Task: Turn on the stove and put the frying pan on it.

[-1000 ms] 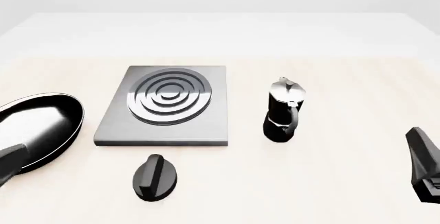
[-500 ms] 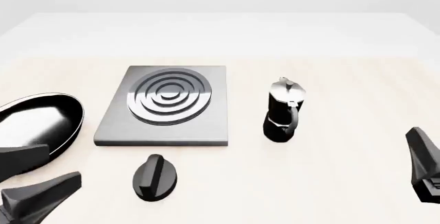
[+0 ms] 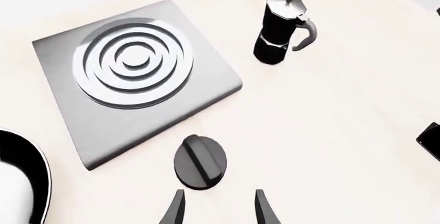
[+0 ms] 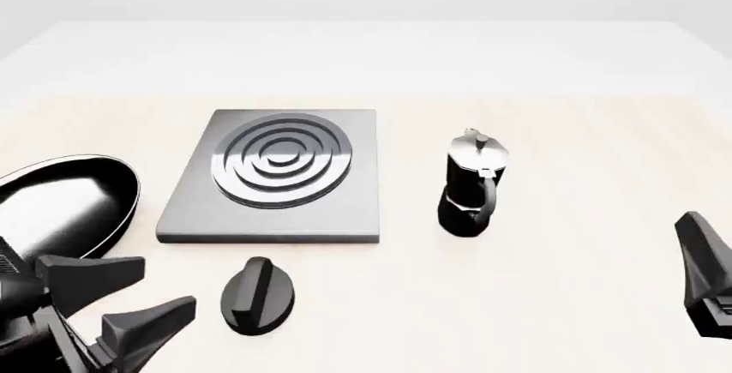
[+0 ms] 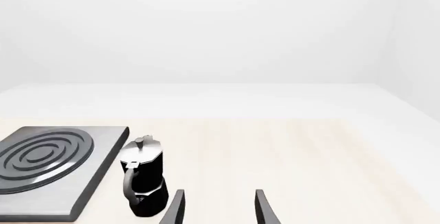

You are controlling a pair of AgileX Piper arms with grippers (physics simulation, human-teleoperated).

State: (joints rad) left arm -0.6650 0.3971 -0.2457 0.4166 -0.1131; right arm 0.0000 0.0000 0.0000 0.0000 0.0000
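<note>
Left hand [image 4: 132, 300] advanced toward knob [image 4: 259, 295], open and empty, pale wood table [image 4: 572, 176], white backdrop

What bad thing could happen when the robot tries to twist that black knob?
The open left claw is close beside the knob, near the frying pan. If it comes in crooked, it might push the knob along the table instead of gripping it. Its arm might also bump the pan. The moka pot stands close to the stove, so a wide swing might tip it.
</note>
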